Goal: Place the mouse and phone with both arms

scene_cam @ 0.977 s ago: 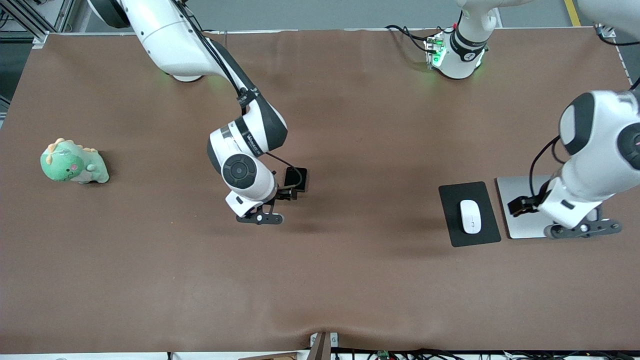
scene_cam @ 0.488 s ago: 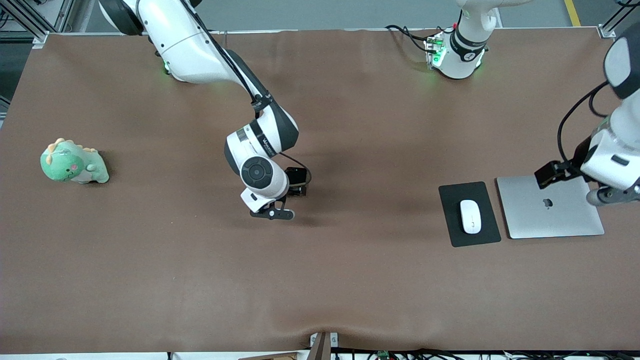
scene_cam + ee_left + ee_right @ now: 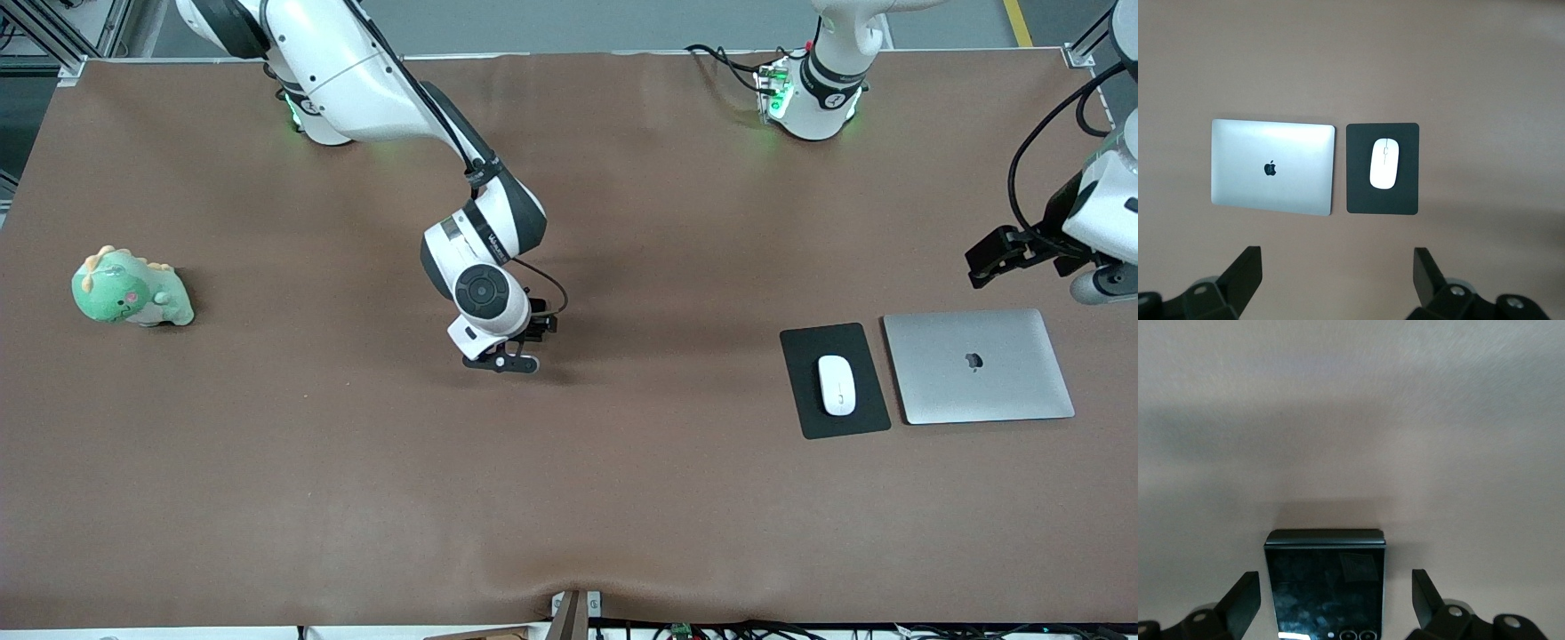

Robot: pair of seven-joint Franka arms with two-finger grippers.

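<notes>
The white mouse lies on a dark pad, next to a silver laptop. The left wrist view shows the mouse and the pad far below. My left gripper is open and empty, high over the table at the left arm's end, just off the laptop's edge; it also shows in the left wrist view. The black phone lies flat on the table between the fingers of my open right gripper. In the front view the right gripper hides the phone at mid-table.
A green plush dinosaur sits near the right arm's end of the table. The laptop also shows in the left wrist view. The table is covered by a brown cloth.
The right gripper has moved over the phone and come down around it. The left gripper has risen off the laptop and drawn back toward its base.
</notes>
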